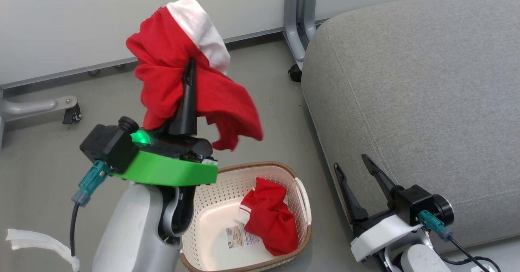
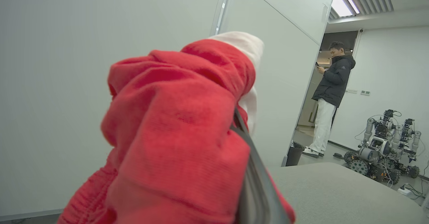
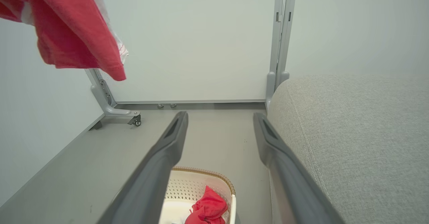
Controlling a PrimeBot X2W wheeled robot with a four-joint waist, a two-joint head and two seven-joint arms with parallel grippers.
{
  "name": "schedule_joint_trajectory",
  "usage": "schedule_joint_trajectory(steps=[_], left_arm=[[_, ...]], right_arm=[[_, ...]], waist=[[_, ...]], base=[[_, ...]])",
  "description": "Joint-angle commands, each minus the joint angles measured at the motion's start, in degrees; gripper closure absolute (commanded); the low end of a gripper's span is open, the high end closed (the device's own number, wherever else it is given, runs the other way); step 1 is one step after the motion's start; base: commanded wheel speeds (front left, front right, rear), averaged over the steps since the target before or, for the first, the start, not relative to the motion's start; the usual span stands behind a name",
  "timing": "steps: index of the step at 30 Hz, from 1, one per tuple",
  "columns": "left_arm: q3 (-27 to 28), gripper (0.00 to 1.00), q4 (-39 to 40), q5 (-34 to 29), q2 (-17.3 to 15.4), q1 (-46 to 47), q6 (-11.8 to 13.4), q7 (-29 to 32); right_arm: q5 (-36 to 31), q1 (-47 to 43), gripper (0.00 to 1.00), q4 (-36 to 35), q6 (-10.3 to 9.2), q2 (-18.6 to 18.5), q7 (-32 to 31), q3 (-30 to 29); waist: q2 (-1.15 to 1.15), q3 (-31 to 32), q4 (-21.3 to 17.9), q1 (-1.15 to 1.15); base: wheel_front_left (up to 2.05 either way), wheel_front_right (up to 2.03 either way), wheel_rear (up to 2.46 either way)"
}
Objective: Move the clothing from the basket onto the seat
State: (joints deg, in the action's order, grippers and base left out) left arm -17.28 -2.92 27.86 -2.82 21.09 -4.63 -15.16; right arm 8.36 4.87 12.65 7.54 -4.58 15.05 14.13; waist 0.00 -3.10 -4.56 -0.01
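High over the basket [image 1: 260, 165], a red garment [image 1: 162, 60] is pinched by the left gripper [image 1: 189, 66]; the right gripper [image 1: 350, 161] is spread wide, empty.

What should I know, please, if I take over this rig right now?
The left gripper is shut on one red garment, held up in the air, not yet over the seat.
The right gripper is open and empty, low beside the seat.
The second red garment lies in the basket.
Done: one garment lifted out.
Left: lay it on the seat, then move the second.
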Motion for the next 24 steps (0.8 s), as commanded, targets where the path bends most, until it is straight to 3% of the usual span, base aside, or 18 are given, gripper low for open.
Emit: schedule_joint_trajectory(steps=[1, 8, 13, 24], left_arm=[[-0.69, 1.00, 1.11, 0.50, -0.16, -1.15, 0.51, 0.02], [-4.80, 1.00, 2.94, 2.89, -0.18, -2.57, 0.84, 0.03], [-7.63, 1.00, 1.22, 3.27, -0.18, -3.14, -0.28, 0.03], [-6.44, 1.00, 1.82, 4.63, -0.19, -4.32, -1.22, 0.02]], right_arm=[[-0.25, -0.27, 0.00, -0.13, -0.10, -0.31, 0.20, 0.11], [0.14, -0.51, 0.00, -0.20, -0.10, -0.01, 0.20, 0.57], [0.57, -0.78, 0.00, 0.13, -0.10, -0.12, 0.20, 1.24], [0.94, -1.36, 0.00, 0.12, -0.10, -0.15, 0.20, 1.72]], waist=[[0.00, -0.17, -0.18, 0.01], [0.00, 0.46, -0.79, 0.01], [0.00, 1.10, -1.29, 0.01], [0.00, 2.20, -1.80, 0.01]], base=[[0.00, 0.00, 0.00], [0.00, 0.00, 0.00], [0.00, 0.00, 0.00], [0.00, 0.00, 0.00]])
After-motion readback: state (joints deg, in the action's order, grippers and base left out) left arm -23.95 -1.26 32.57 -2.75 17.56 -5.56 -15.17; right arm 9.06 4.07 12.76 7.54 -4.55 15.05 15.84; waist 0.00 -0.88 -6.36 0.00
